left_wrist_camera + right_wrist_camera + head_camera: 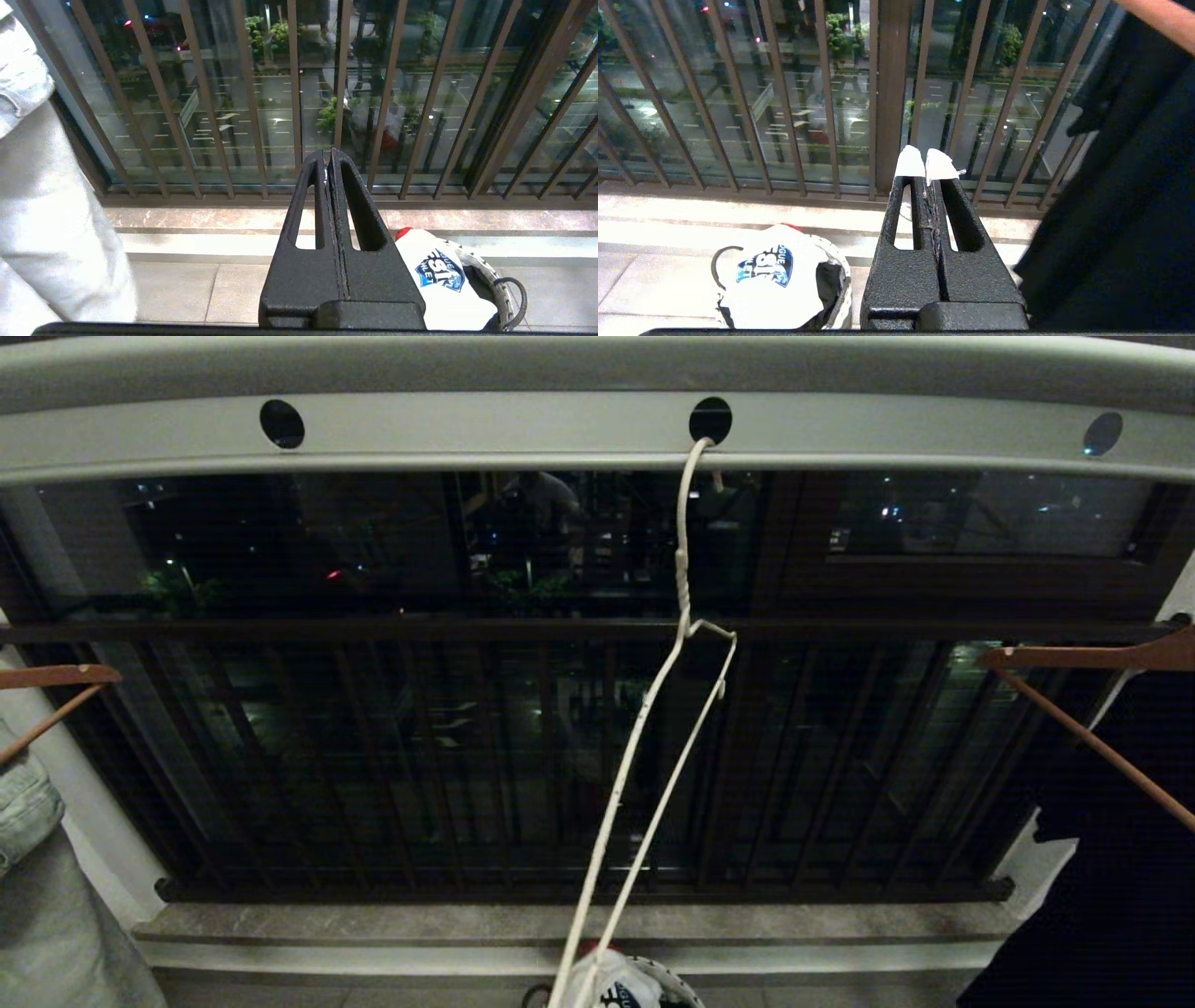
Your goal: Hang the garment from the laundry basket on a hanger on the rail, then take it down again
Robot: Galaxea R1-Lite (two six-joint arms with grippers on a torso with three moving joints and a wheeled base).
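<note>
One wire hanger [680, 616] in the head view, thin and off-white, hooked through the middle round hole of the pale grey rail [523, 429] that runs across the top; twisted neck just below the hook, long axis running steeply down toward the camera, both arms seen nearly edge-on and ending at the lower edge. Bare, nothing draped on it. Directly beneath its low end, a white T-shirt [616, 980] bunched in the rim of the woven laundry basket [680, 982] on the floor. Behind, dark balcony railing bars [373, 756] and a stone sill. Brown wooden hangers at both edges, the left one [56, 677] over a pale denim garment [28, 803], the right one [1092, 658] over a black garment [1120, 859]. Neither arm visible here. From the left wrist view: left gripper [328, 158] raised in free air before the railing bars, fingers pressed together on nothing; T-shirt [439, 280] heaped in the basket [490, 275] below, dark blue chest print with white letters facing up, dark loop handle [516, 303] at the basket's side. From the right wrist view: right gripper [926, 165] likewise pressed together and empty, white tape on its tips; crumpled T-shirt [775, 280] spilling over the basket [836, 289] rim, print upward; black garment [1125, 186] close alongside.
</note>
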